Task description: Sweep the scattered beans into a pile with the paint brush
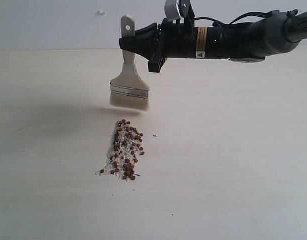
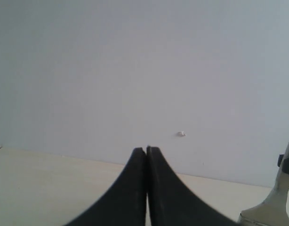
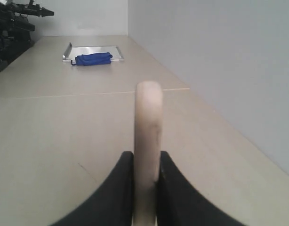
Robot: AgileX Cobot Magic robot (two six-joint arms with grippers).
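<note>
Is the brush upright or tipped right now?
Upright: the paint brush hangs bristles down, handle up, gripped by the right tool.

The upright paint brush (image 1: pixel 129 82) hangs above the piled beans (image 1: pixel 125 150).

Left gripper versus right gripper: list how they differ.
The right gripper is shut on the paint brush, gripping its handle; the left gripper is shut on nothing. The right gripper's jaws are parted by the handle; the left gripper's jaws touch. The exterior view shows the right gripper, not the left gripper. Both are black.
</note>
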